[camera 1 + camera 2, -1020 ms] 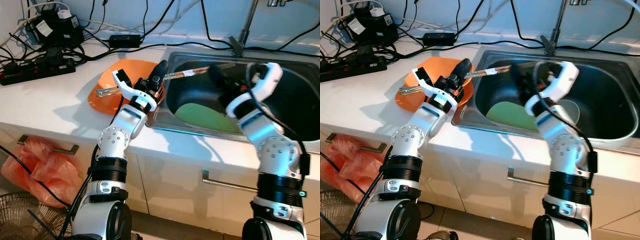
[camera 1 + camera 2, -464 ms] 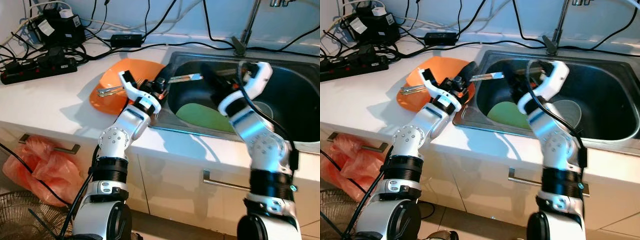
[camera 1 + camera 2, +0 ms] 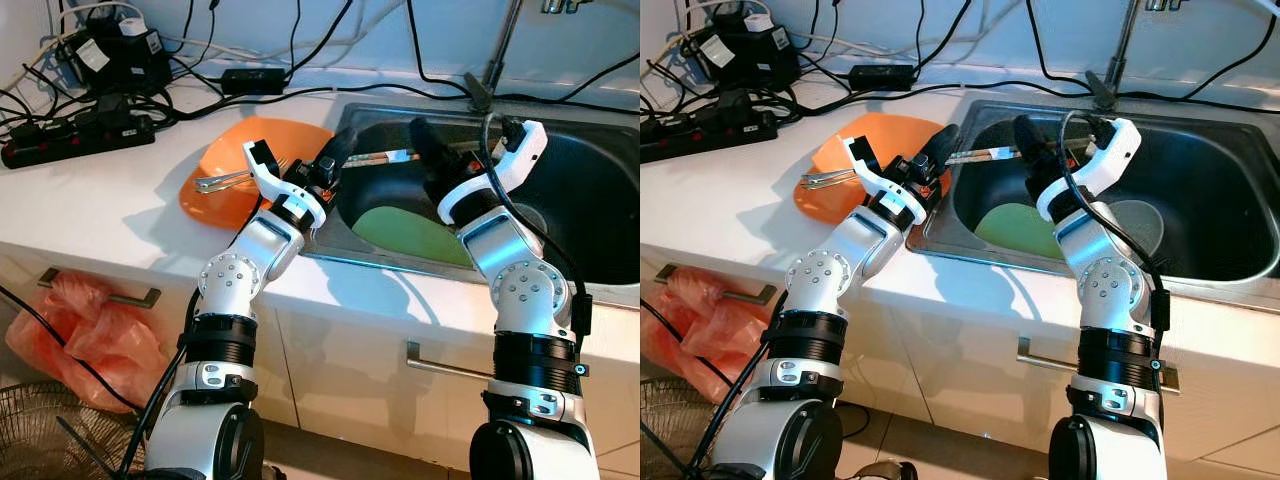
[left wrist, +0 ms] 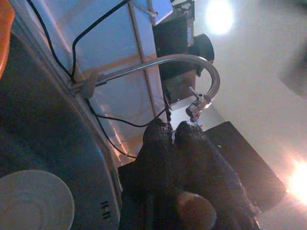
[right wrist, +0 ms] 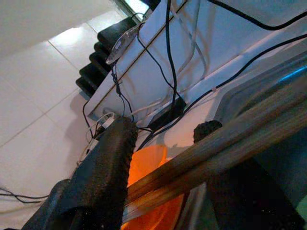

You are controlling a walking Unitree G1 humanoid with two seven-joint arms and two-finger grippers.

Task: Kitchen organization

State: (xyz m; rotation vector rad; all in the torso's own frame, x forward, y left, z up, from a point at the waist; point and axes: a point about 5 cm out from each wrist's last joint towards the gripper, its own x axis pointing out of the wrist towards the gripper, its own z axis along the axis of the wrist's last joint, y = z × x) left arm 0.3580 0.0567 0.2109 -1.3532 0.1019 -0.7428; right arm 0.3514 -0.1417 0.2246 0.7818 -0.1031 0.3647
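My left gripper (image 3: 335,155) is shut on a pair of wooden chopsticks (image 3: 385,157) at the left rim of the steel sink (image 3: 330,240). The chopsticks reach out to the right over the basin. My right gripper (image 3: 420,135) is open at their far end, and in the right wrist view the chopsticks (image 5: 216,153) pass between its two black fingers (image 5: 105,177). An orange plate (image 3: 225,155) lies on the counter left of the sink, with a metal fork (image 3: 222,181) on it. Inside the sink are a green plate (image 3: 410,230) and a white bowl (image 3: 1135,225).
A faucet (image 3: 490,60) rises behind the sink. Power strips, adapters and black cables (image 3: 80,130) crowd the counter's back left. Below the counter are drawer handles and an orange plastic bag (image 3: 70,335) hanging from one of them.
My right arm has swung left, bringing its fingers up to the chopsticks' far end. The left gripper has carried the chopsticks a little further over the sink and levelled them.
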